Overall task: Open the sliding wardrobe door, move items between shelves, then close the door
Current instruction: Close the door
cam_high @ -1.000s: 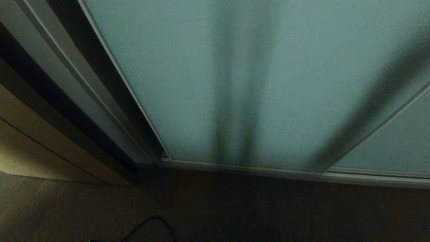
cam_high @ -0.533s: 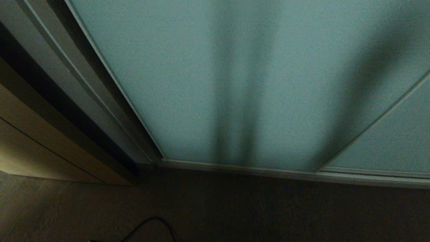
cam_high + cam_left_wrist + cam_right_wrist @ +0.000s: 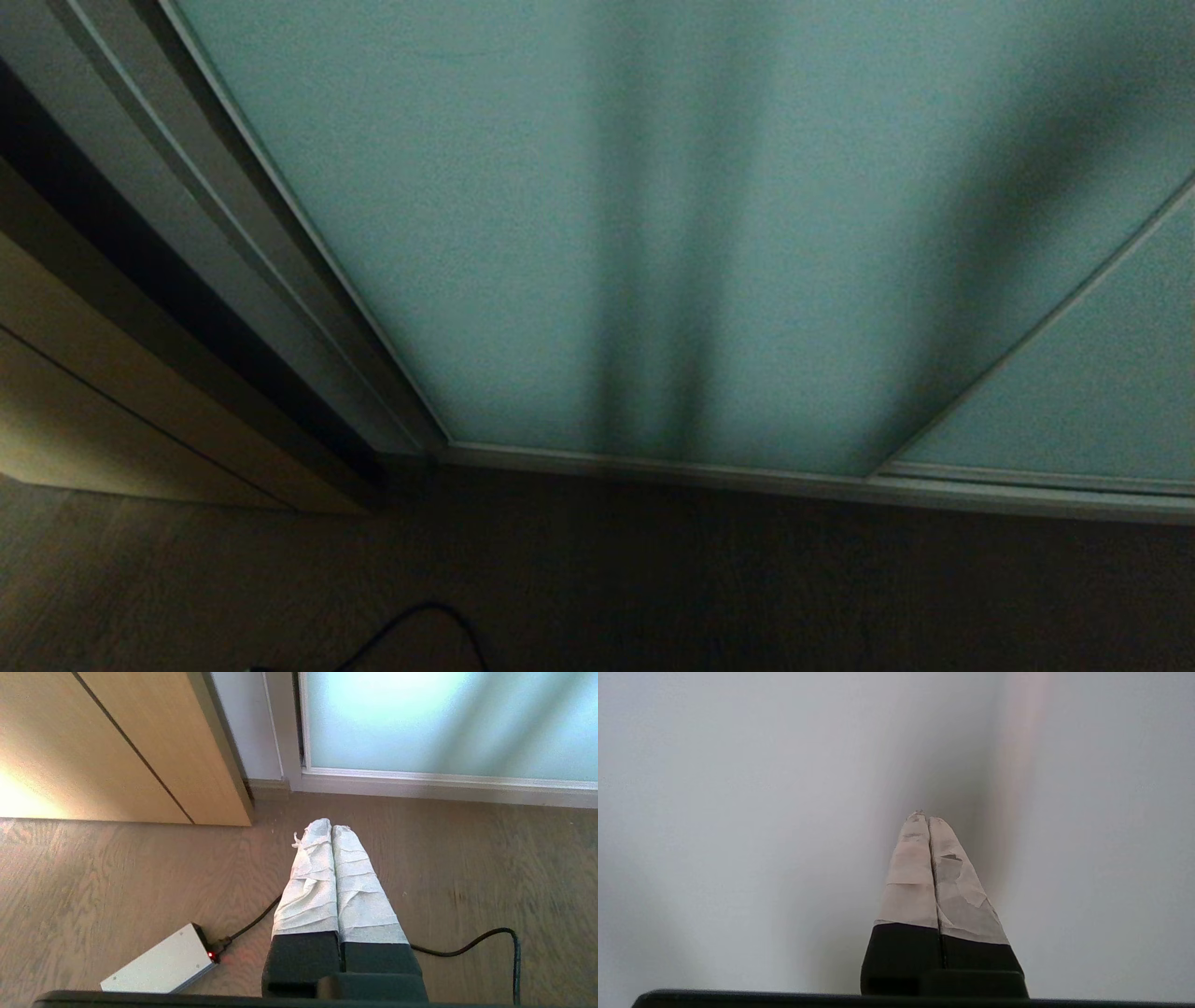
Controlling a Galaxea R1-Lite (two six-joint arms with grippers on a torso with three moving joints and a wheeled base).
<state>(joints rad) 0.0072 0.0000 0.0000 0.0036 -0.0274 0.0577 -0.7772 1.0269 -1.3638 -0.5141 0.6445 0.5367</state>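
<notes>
Sliding wardrobe door (image 3: 579,233): fills the far view, apparently drawn fully across; shelves and items hidden.
Right gripper (image 3: 927,817): fingers clenched empty, tips near the frosted panel.
Left gripper (image 3: 331,826): clenched, parked over floor.
Remaining work: uncertain.

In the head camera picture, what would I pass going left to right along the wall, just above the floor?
Beige wooden cabinet front → dark gap → grey wardrobe frame → sliding wardrobe door → second frosted panel.
</notes>
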